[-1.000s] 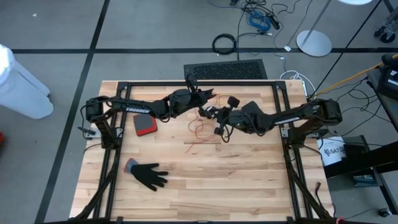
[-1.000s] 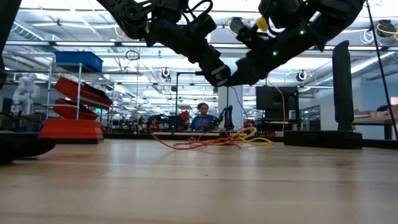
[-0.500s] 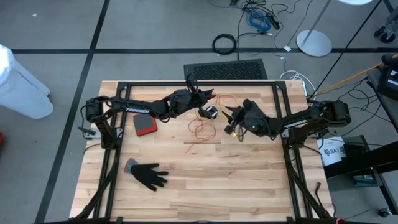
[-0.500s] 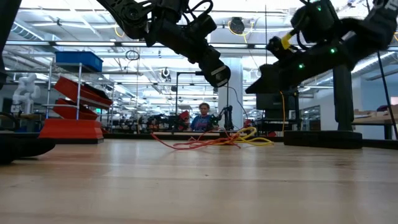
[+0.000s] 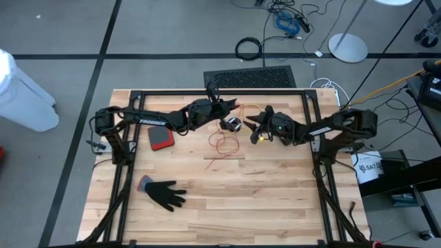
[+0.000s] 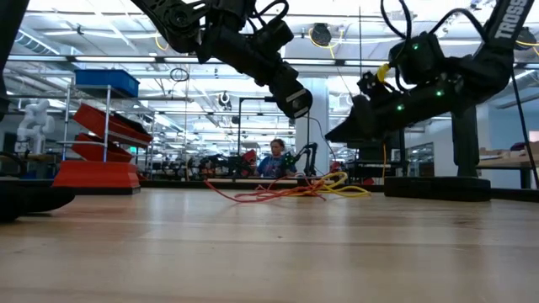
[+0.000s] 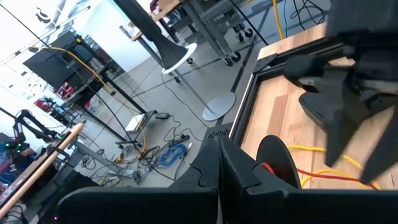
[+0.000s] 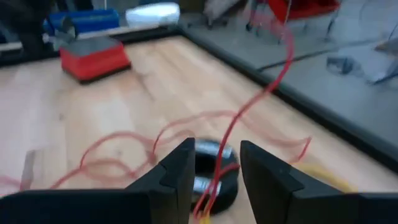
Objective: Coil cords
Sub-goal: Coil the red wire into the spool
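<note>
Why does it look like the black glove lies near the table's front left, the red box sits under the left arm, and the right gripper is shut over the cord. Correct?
Not quite. The right gripper is open, fingers apart over the cord, as the right wrist view shows. The glove and red box are placed as you say.

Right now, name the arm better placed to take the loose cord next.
Right. Its tool is open, with the orange cord running up between its fingers. The left tool is shut, raised above the table.
</note>
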Tool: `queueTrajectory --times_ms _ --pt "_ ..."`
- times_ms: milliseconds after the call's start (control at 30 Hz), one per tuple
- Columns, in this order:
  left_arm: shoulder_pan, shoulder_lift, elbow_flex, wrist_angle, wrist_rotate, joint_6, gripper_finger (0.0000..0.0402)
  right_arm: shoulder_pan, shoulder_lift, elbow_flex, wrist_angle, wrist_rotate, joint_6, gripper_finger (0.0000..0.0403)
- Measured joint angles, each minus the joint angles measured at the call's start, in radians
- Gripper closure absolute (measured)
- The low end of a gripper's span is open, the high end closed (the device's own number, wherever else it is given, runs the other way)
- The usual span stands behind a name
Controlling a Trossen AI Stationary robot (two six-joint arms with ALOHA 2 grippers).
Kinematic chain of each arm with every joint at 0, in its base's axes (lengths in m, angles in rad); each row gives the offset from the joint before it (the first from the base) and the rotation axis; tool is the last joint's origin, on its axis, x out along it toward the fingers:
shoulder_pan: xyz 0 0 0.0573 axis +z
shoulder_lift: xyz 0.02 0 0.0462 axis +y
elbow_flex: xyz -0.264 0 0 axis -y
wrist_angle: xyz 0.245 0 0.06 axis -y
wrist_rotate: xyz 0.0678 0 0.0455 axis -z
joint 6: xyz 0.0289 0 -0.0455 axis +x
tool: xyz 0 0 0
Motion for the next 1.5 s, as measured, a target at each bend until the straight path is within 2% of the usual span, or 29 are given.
queueTrajectory --times_ms 367,500,767,1067,1167,1500 --pt "0.0 0.0 0.0 0.006 0.001 -0.003 0.0402 -0.024 0.122 0.057 0.001 -0.05 0.001 0.0289" --pt "0.0 0.0 0.0 -0.005 0.001 -0.004 0.0402 -0.024 0.149 0.084 0.002 -0.047 -0.014 0.0307" --pt "0.0 0.0 0.0 -0.021 0.001 -0.003 0.0402 -0.024 0.117 0.073 -0.016 -0.046 -0.044 0.0368" --pt "0.0 0.0 0.0 -0.021 0.001 -0.002 0.0402 -0.027 0.08 0.059 -0.097 -0.05 -0.051 0.0366" --pt "0.0 0.0 0.0 -0.019 0.001 -0.002 0.0402 -0.027 0.08 0.059 -0.114 -0.05 -0.063 0.0393" --pt "0.0 0.0 0.0 -0.033 0.001 -0.001 0.0402 -0.027 0.079 0.059 -0.046 -0.041 -0.057 0.0402"
